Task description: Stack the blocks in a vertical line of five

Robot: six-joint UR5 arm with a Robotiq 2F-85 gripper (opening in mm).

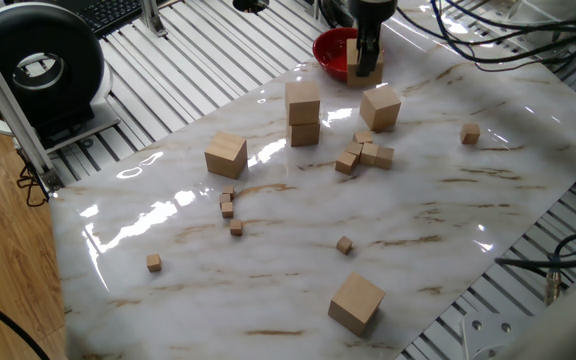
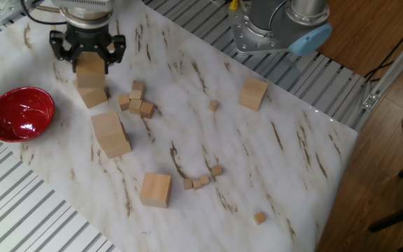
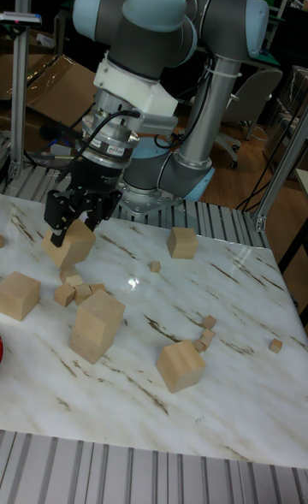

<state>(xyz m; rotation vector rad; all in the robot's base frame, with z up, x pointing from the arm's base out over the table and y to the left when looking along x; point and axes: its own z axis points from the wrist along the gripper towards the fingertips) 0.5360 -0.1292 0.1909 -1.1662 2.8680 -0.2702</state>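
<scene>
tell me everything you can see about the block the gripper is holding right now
The held block is a large plain cube of light-tan, unpainted wood, like the other big blocks. The gripper is shut on it, black fingers pressing opposite sides, and it hangs slightly tilted above the marble table, touching nothing else. In the other fixed view it sits over another large block resting on the table, with the red bowl off to one side. Its faces look clean and unmarked.

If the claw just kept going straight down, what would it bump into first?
The gripper points down and holds a block. That block would probably meet first the loose block on the table just below it, though the views leave it unclear whether they line up exactly.
</scene>
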